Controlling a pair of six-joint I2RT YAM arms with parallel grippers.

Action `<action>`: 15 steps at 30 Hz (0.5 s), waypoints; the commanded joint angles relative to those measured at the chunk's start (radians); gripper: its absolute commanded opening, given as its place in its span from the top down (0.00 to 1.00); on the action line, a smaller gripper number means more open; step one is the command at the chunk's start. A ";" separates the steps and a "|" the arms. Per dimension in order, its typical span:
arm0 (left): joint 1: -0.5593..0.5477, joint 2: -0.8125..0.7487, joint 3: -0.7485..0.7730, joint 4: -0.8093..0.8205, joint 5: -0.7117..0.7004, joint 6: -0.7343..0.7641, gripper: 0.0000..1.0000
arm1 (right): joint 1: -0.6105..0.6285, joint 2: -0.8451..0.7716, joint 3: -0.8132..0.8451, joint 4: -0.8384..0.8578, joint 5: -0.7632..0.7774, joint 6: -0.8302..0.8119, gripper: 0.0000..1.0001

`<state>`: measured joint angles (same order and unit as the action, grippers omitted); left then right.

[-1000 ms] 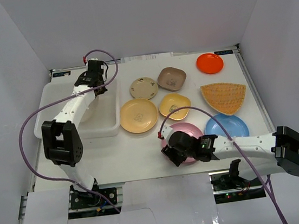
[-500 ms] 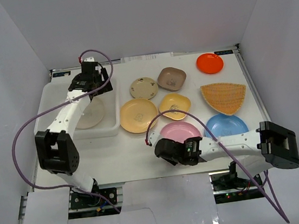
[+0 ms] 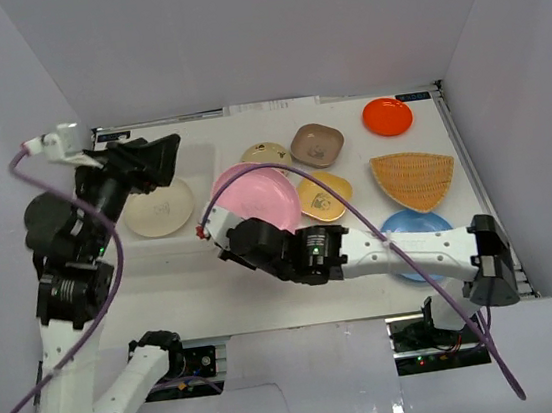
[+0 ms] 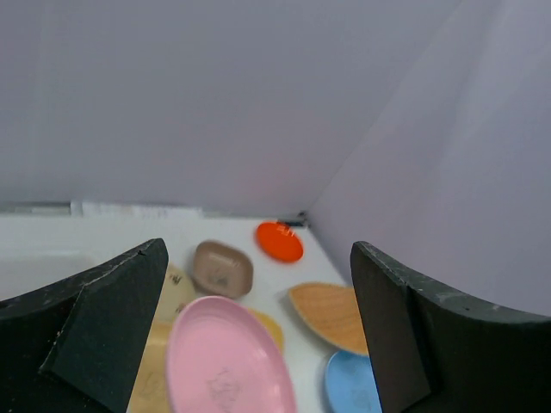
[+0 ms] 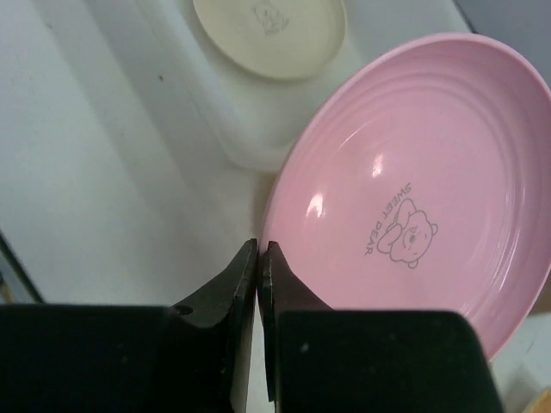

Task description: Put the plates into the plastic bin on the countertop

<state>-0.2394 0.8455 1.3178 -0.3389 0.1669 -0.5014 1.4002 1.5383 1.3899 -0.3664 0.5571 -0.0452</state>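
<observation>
My right gripper (image 3: 230, 228) (image 5: 263, 249) is shut on the rim of the pink plate (image 3: 254, 194) (image 5: 413, 189) and holds it tilted above the countertop (image 3: 195, 287), just right of the plastic bin (image 3: 185, 243) (image 5: 224, 112). A cream plate (image 3: 158, 208) (image 5: 271, 30) lies flat in the bin. Over the bin's far end, my left gripper (image 3: 165, 160) (image 4: 258, 327) hangs open and empty. Its view looks past the pink plate (image 4: 228, 361) to the brown (image 4: 222, 267), orange-red (image 4: 279, 241), woven (image 4: 331, 314) and blue (image 4: 353, 383) plates.
On the countertop lie a patterned cream plate (image 3: 264, 152), a brown plate (image 3: 317, 144), an orange-red plate (image 3: 387, 116), a yellow plate (image 3: 323, 196), a woven fan plate (image 3: 414, 179) and a blue plate (image 3: 414, 225) under the right arm. White walls close in the sides.
The left gripper opened, left the cream plate in the bin and rose back to the left. The right gripper shut on the pink plate and carried it up and left toward the bin.
</observation>
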 commanded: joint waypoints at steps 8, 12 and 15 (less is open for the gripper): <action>0.000 -0.385 -0.107 0.149 -0.269 -0.060 0.02 | -0.070 0.295 0.221 0.659 -0.241 -0.461 0.92; 0.000 -0.447 -0.107 0.184 -0.300 -0.017 0.02 | -0.113 0.445 0.296 0.776 -0.334 -0.482 0.92; -0.009 -0.462 -0.104 0.181 -0.303 0.012 0.02 | -0.153 0.578 0.422 0.805 -0.411 -0.452 0.92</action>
<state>-0.2401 0.3763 1.2217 -0.1642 -0.0994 -0.5304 1.2850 2.0338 1.6772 0.2543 0.2462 -0.4675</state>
